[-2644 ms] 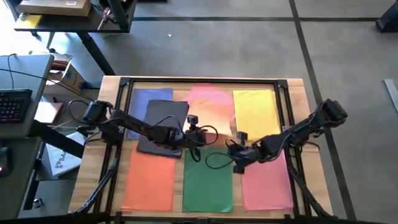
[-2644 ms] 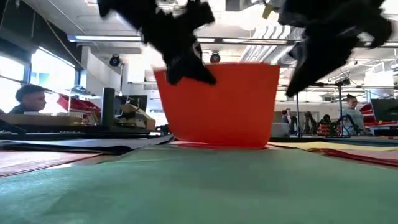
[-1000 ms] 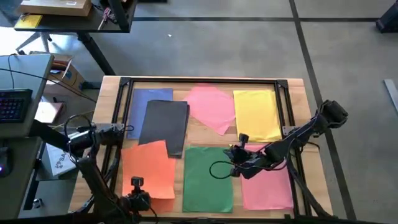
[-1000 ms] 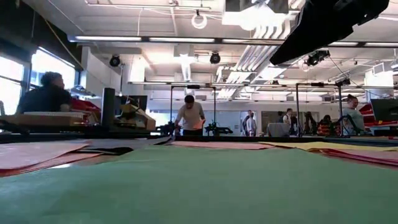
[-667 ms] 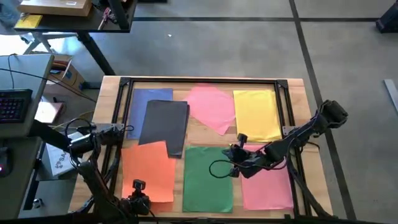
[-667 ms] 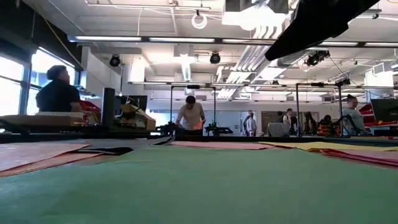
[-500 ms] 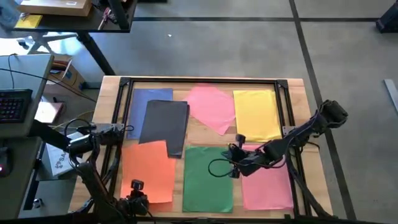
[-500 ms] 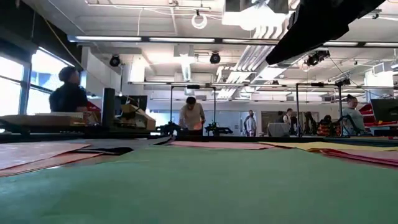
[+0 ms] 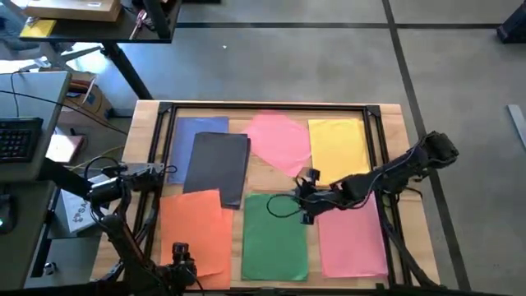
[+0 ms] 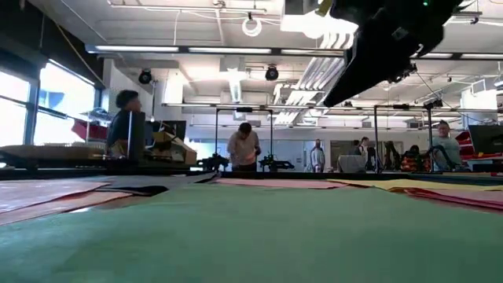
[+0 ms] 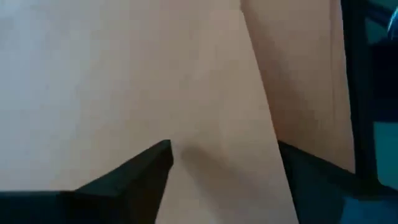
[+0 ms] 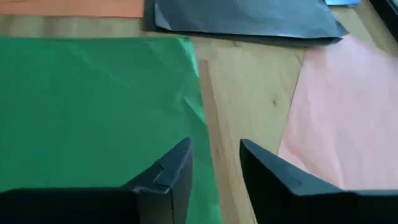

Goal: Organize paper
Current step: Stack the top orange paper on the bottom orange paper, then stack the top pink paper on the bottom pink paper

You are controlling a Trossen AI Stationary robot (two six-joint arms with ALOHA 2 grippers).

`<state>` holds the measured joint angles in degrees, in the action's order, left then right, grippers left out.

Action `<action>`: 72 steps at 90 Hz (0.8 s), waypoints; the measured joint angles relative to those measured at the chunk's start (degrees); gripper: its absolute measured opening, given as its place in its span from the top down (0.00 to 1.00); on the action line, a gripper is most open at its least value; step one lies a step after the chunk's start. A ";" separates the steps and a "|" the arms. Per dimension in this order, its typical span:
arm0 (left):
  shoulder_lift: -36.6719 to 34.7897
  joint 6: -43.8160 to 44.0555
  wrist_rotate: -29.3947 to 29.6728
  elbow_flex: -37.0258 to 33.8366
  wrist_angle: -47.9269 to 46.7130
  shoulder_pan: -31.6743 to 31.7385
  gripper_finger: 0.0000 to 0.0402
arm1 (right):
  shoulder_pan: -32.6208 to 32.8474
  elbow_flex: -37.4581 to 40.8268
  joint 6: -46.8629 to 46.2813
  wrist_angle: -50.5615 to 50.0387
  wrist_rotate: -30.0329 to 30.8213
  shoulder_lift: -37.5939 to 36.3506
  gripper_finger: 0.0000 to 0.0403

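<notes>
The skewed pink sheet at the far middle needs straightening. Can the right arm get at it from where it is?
Probably yes. The right gripper, fingers open, hovers by the green sheet's far corner, and the pink sheet lies just beyond with nothing on it or between.

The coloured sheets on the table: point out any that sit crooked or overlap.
Two stand out in the high view. The pink sheet at the far middle lies rotated, corners pointing diagonally, unlike the squared yellow sheet. The dark grey sheet covers part of the blue sheet and overlaps the orange sheet's corner.
</notes>
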<state>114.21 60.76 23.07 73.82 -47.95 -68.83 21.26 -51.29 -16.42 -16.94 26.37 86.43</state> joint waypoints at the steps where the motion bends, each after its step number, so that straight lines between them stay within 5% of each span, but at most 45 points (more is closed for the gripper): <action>1: 0.00 -0.35 -0.12 0.00 -0.02 -0.01 0.33 | -0.13 0.00 0.01 -0.04 -0.09 0.06 0.69; 25: -1.97 -2.71 -3.00 0.86 -5.25 1.79 0.31 | -2.30 0.02 4.91 -1.86 -0.54 0.35 0.68; 61: -12.11 0.75 3.45 1.44 -5.71 3.40 0.31 | -11.31 0.02 22.00 -6.03 -8.45 2.98 0.65; 72: -14.19 3.69 11.09 1.44 -5.55 4.00 0.31 | -13.51 0.02 26.42 -8.32 -6.68 6.34 0.57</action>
<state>100.02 64.45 34.16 75.26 -53.50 -64.82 7.75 -51.27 10.00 -25.26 19.69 92.77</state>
